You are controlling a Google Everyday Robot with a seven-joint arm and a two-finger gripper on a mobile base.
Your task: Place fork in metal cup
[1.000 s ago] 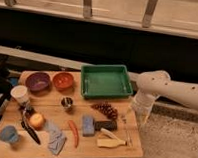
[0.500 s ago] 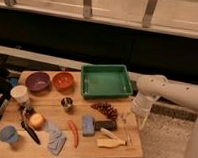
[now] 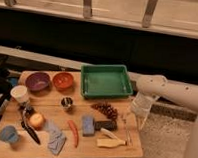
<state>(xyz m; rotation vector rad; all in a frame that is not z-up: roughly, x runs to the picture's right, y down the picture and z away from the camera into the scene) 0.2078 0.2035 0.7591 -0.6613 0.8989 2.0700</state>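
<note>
Fork (image 3: 126, 129): lying flat near the right edge of the wooden table (image 3: 91, 150), at 4 o'clock from the metal cup (image 3: 67, 103) and well apart from it. Just off that edge, at 2 o'clock from the fork, the gripper (image 3: 140, 118): fingers spread wide, grasping nothing, touching nothing. Between fork and cup: dark red grapes (image 3: 107, 110) and blue sponge (image 3: 88, 126). At 1 o'clock from the cup: green tray (image 3: 107, 69).
</note>
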